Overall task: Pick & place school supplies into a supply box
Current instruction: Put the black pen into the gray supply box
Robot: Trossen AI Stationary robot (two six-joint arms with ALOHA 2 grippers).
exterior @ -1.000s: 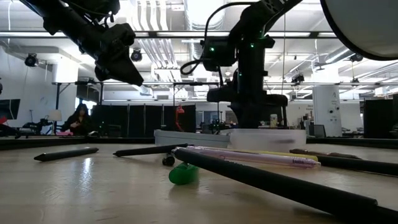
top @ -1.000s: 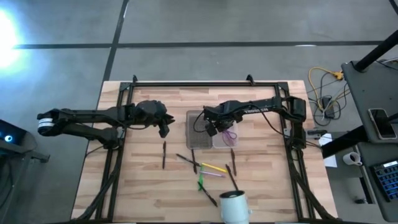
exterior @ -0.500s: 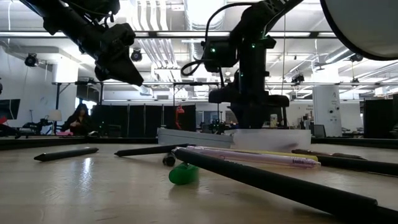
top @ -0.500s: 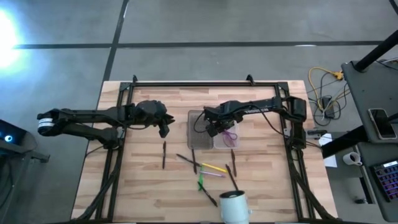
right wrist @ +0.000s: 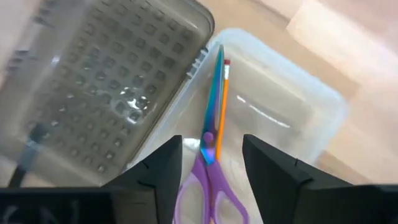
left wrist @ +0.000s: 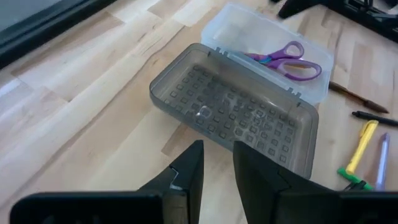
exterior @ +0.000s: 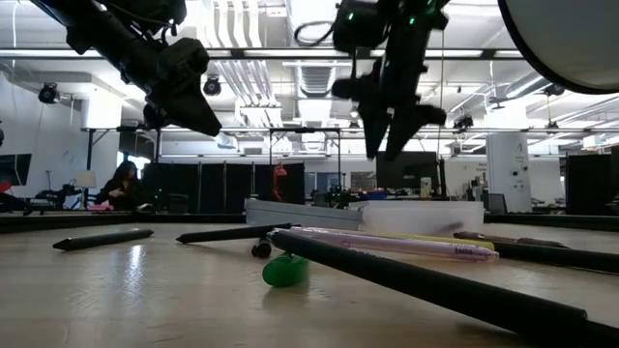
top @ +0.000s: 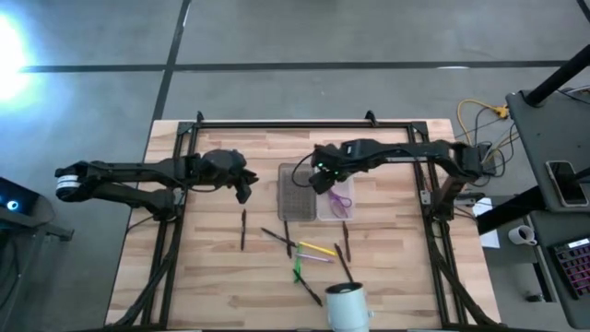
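Observation:
The supply box point(top: 313, 194) lies open at the table's middle: a grey mesh half point(left wrist: 236, 112) and a clear half point(right wrist: 280, 118). Purple-handled scissors point(right wrist: 208, 168) and an orange pencil point(right wrist: 222, 106) lie flat in the clear half. My right gripper point(right wrist: 211, 180) hangs open above that half point(exterior: 387, 135), fingers pointing down, touching nothing. My left gripper point(top: 244, 192) hovers left of the box, its fingers a little apart point(left wrist: 217, 171) with nothing between them. Dark pencils point(top: 243, 229), a yellow marker point(top: 316, 248), a pink one point(top: 313, 259) and a green one point(top: 298, 273) lie on the table nearer the front.
A white cup point(top: 346, 306) stands at the front edge, right of middle. More dark pens point(top: 343, 261) lie between it and the box. A black frame point(top: 304, 124) runs along the table's far edge and sides. Bare wood lies at the front left.
My right gripper has risen from down in the box's clear half to well above it. The scissors have stayed lying in that half.

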